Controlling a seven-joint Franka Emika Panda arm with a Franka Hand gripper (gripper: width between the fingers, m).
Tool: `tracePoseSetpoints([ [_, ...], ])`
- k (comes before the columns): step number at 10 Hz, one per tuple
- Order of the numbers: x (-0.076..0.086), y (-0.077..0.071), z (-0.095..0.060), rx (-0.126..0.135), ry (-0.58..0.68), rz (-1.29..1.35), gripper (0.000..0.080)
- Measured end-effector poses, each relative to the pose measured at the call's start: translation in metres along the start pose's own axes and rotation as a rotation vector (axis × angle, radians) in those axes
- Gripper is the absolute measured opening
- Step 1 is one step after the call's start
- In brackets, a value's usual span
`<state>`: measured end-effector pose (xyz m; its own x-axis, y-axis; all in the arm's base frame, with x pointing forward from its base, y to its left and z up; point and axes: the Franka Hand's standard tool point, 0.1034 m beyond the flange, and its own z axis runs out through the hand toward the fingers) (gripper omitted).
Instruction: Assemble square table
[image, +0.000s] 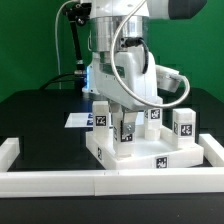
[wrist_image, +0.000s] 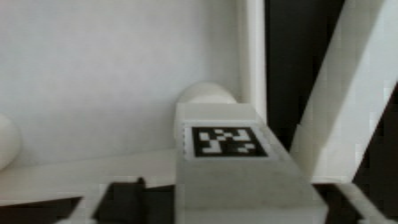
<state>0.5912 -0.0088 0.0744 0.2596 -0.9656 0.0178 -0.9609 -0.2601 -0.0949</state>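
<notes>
Exterior view first: we note the black surface (image: 40, 125) edged by a low white wall (image: 60, 181). The panel (image: 150, 158) lies flat against that wall, toward the exterior view's right of centre. A marker board (image: 76, 120) lies behind it, toward the exterior view's left.

We count legs standing on the panel: one at the exterior view's left (image: 101, 117), two at the exterior view's right (image: 183, 124) (image: 154, 115), all upright with tags facing the camera. A fourth leg (image: 127, 127) stands at the panel's near left corner, directly under the arm.

The claw (image: 125, 115) is down over that fourth leg. In the wrist view the tagged leg (wrist_image: 228, 140) fills the gap between the dark fingertips (wrist_image: 125, 197), so we judge the claw clenched on the leg, though the contact itself is hard to make out.

Risks, as we judge them: the leg may be going in tilted, since we cannot tell whether it sits square in its hole; forcing it could jam it. Pressing or twisting could also slide the panel off the wall. Neighbouring legs stand near and may be knocked.
</notes>
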Motion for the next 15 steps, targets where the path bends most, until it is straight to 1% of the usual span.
tracePoseSetpoints([
  [1,0.0001,0.0,0.0,0.0,0.0,-0.042,0.0571],
  [2,0.0002,0.0001,0.0,-0.001,0.002,-0.152,0.0628],
  [3,-0.0003,0.0,0.0001,-0.002,0.002,-0.277,0.0628],
  [4,-0.0032,-0.0005,0.0005,-0.003,0.001,-0.371,0.0645],
  [6,-0.0062,-0.001,0.001,-0.003,-0.002,-0.543,0.0645],
  [9,-0.0065,-0.001,0.0011,-0.005,-0.002,-0.815,0.0649],
  [11,-0.0044,-0.0002,0.0012,-0.014,0.002,-1.006,0.0649],
  [12,-0.0039,0.0005,0.0014,-0.025,0.005,-1.119,0.0649],
  [13,-0.005,0.0012,0.0018,-0.036,0.004,-1.198,0.0649],
  [15,-0.0041,0.0017,0.0009,-0.044,0.003,-1.312,0.0649],
])
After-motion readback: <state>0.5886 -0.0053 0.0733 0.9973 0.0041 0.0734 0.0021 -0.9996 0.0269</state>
